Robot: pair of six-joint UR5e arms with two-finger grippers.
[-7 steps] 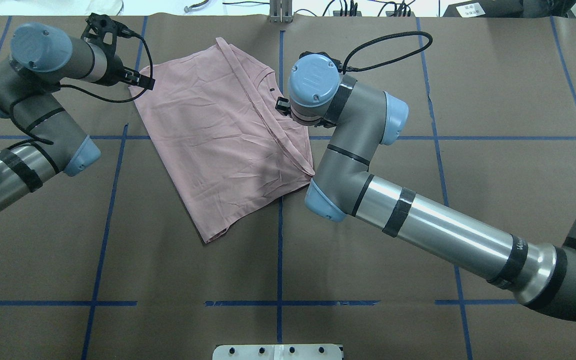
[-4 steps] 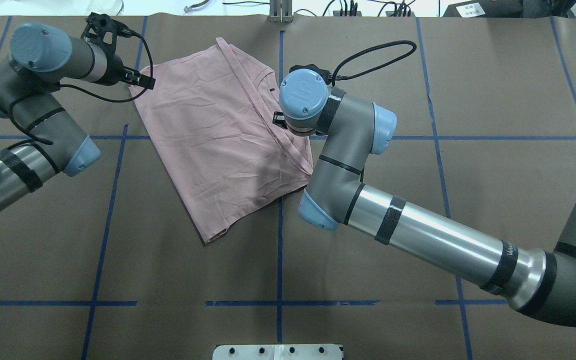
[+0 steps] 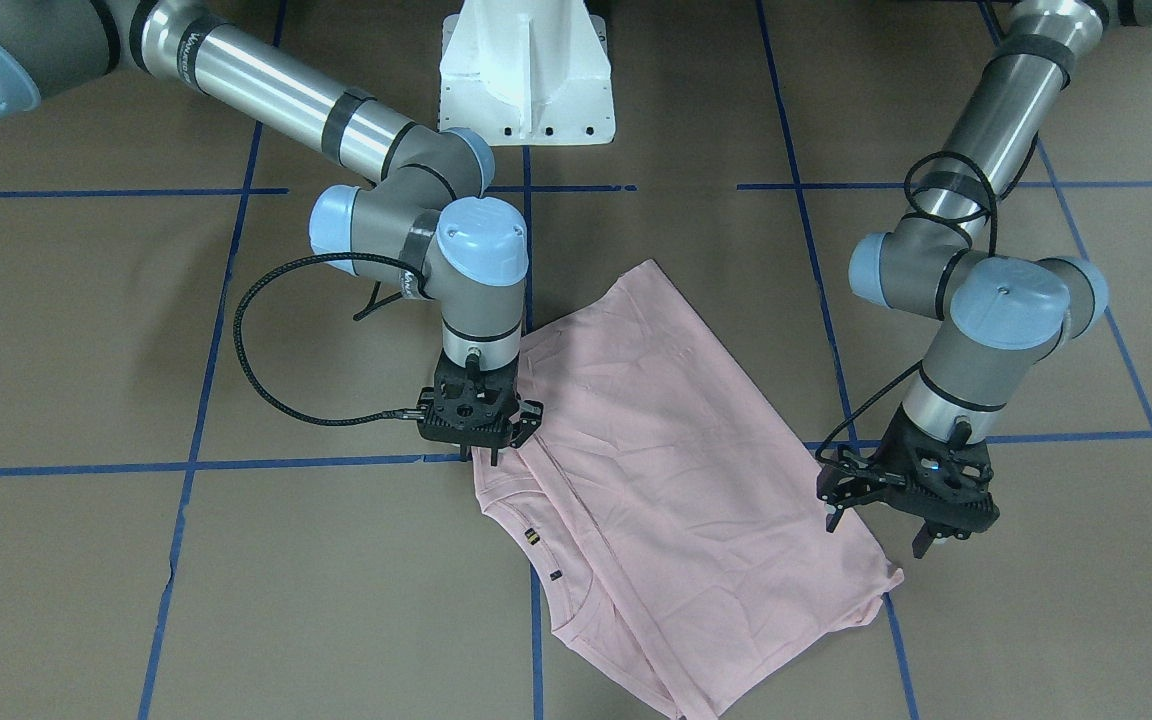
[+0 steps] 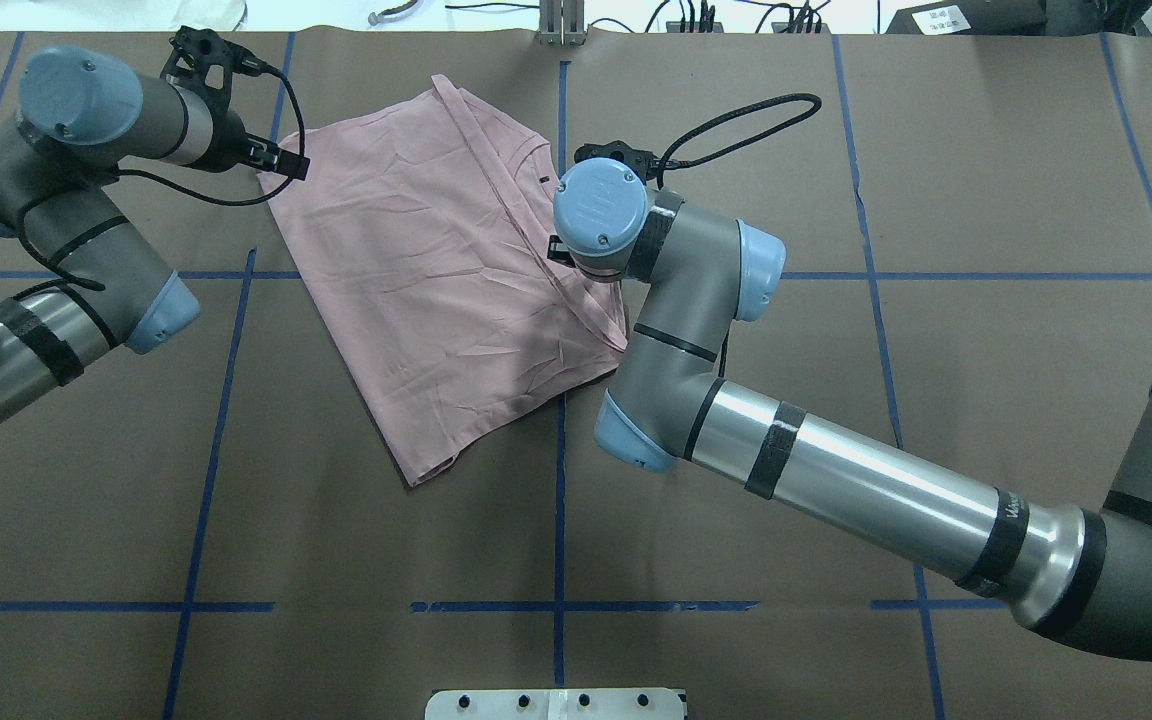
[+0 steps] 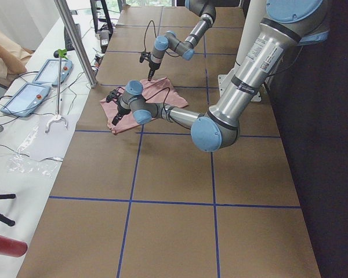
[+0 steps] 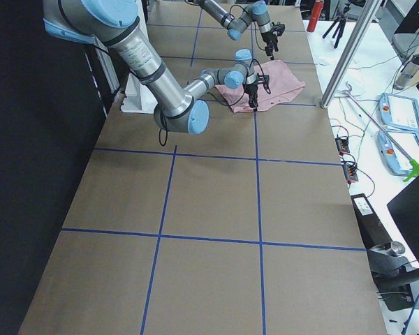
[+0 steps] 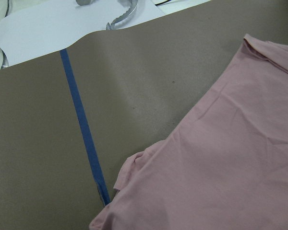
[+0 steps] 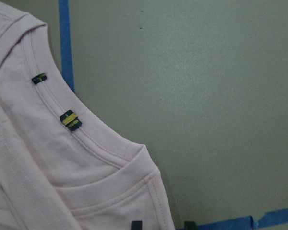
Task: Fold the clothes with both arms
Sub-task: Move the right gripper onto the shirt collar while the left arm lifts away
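Desk (image 4: 336,540): you see brown paper crossed by blue tape lines.
Right arm (image 4: 836,480): in the overhead view it comes in from the right and bends down over the shirt's collar side.
Left arm (image 4: 86,235): it comes in from the left, with its wrist at the shirt's far-left corner.
Shirt (image 4: 436,290): pale pink, it lies flat and skewed on the far middle of the desk, with one side folded over.
Left jaws: apart, at the shirt's corner, gripping nothing.
Right jaws: apart, tips down beside the collar, with the shirt's edge between them.
Tags (image 8: 70,120): two, small and black, on the collar rib.
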